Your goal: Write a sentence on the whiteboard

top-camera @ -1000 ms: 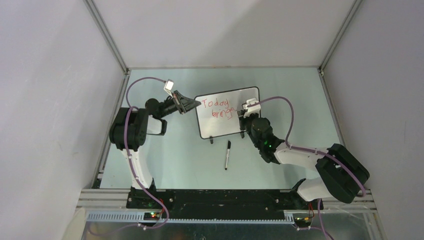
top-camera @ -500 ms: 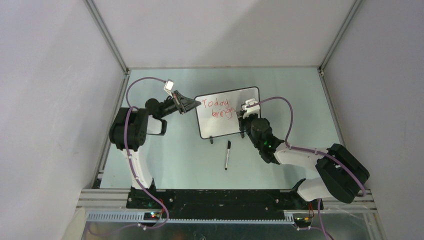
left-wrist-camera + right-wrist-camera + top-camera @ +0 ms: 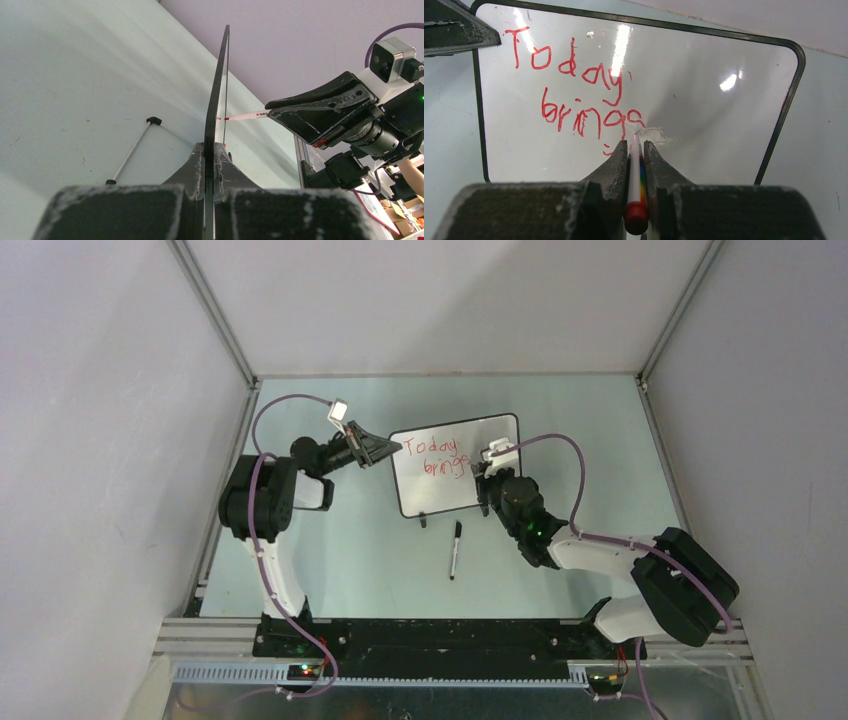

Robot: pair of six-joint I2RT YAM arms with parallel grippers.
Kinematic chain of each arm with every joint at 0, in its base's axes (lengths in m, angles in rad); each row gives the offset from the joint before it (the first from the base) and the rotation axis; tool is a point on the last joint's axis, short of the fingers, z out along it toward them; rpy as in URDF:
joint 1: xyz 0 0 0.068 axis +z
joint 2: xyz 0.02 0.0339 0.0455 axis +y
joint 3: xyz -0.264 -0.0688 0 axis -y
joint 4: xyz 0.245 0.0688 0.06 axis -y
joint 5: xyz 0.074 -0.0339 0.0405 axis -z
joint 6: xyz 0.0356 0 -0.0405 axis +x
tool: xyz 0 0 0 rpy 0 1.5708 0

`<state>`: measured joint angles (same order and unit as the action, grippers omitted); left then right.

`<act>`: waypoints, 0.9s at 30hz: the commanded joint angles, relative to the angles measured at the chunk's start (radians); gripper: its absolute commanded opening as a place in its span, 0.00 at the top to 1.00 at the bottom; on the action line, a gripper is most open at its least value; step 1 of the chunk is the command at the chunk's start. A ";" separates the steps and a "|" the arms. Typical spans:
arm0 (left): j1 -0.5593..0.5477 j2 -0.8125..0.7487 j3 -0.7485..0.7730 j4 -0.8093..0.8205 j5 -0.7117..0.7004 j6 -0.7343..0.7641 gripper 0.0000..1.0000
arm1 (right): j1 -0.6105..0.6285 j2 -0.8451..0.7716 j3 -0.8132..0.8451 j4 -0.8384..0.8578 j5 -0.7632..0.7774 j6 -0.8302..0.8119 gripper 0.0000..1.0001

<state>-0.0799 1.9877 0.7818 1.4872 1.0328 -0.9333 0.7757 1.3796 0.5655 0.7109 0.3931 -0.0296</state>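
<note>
1. The small, black-framed glossy white whiteboard (image 3: 724, 125) stands mid-worktop (image 3: 350, 540). The left fingers (image 3: 192, 172) clamp its edge.
2. The red handwritten sentence (image 3: 584, 120) reads "Today brings". A third line is not begun.
3. The right fingers (image 3: 611, 170) clamp a red-capped white marker (image 3: 636, 180), tip at the board. Further words appear outstanding.

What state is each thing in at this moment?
whiteboard: standing, edge clamped by left gripper.
sentence: unfinished, reads "Today brings".
red marker: pinched in right gripper, tip at whiteboard.
black marker: lying on table, unheld.
left gripper: shut on whiteboard.
right gripper: shut on red marker.
</note>
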 commanded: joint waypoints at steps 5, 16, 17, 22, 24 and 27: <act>0.006 -0.020 0.003 0.050 0.024 0.046 1.00 | 0.007 -0.017 -0.002 0.015 -0.011 0.003 1.00; 0.006 -0.021 -0.001 0.050 0.025 0.047 1.00 | 0.006 -0.011 -0.002 0.020 0.029 -0.005 1.00; 0.006 -0.021 0.000 0.050 0.025 0.047 1.00 | 0.005 -0.010 -0.001 0.024 0.031 -0.007 1.00; 0.005 -0.021 -0.001 0.050 0.025 0.047 1.00 | 0.004 0.001 0.008 0.028 0.055 -0.019 1.00; 0.005 -0.021 0.000 0.050 0.025 0.047 1.00 | 0.004 0.003 0.008 0.037 0.060 -0.024 1.00; 0.006 -0.021 0.000 0.049 0.025 0.048 1.00 | 0.004 0.003 0.008 0.045 0.058 -0.027 1.00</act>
<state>-0.0799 1.9877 0.7818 1.4872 1.0332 -0.9337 0.7776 1.3800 0.5648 0.7082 0.4248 -0.0387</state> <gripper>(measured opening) 0.033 0.151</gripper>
